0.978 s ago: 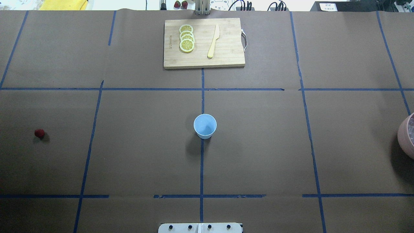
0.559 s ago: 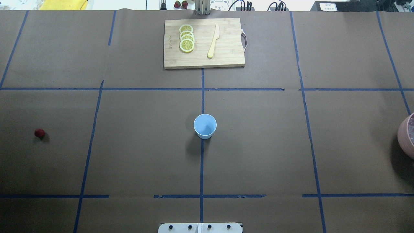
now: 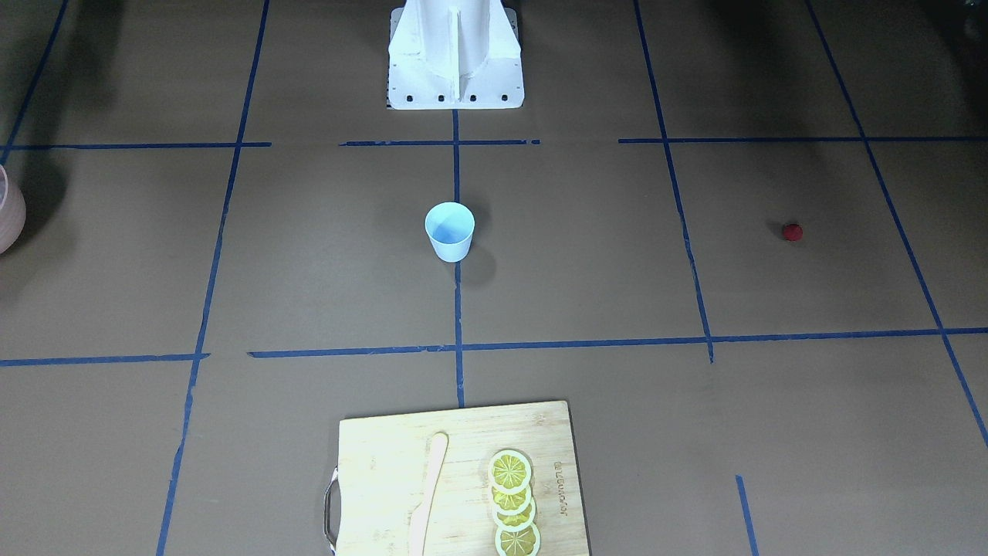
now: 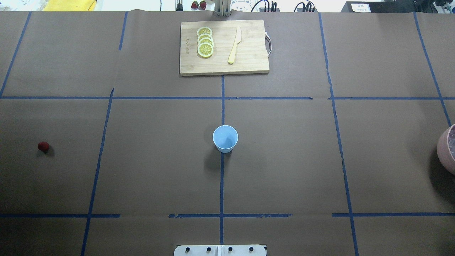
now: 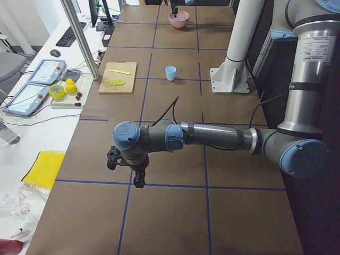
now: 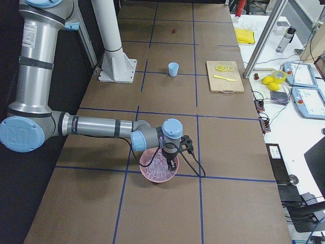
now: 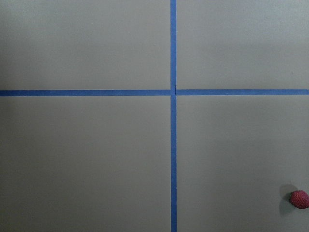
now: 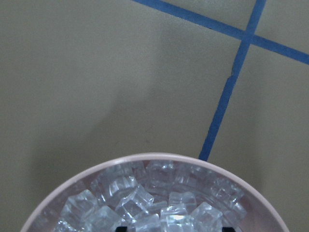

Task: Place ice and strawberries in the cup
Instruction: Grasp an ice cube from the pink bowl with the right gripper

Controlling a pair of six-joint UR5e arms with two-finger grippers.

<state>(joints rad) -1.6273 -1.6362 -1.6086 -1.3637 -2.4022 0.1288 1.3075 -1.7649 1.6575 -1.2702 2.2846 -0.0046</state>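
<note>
The light-blue cup [image 4: 225,138] stands upright at the table's middle; it also shows in the front view [image 3: 449,230]. The small dark red strawberry [image 4: 43,145] lies alone on the far left and shows at the left wrist view's lower right edge [image 7: 299,198]. Ice cubes [image 8: 145,203] fill a pink bowl [image 6: 147,173] at the table's right end. My right gripper [image 6: 171,163] hangs just over the ice, its two dark tips apart at the right wrist view's bottom edge. My left gripper [image 5: 139,180] hovers over the table's left end; I cannot tell whether it is open or shut.
A wooden cutting board [image 4: 224,48] with lemon slices [image 4: 205,42] and a pale knife [image 4: 234,45] lies at the table's far side. The robot's white base [image 3: 455,54] stands at the near middle edge. Blue tape lines cross the brown table cover.
</note>
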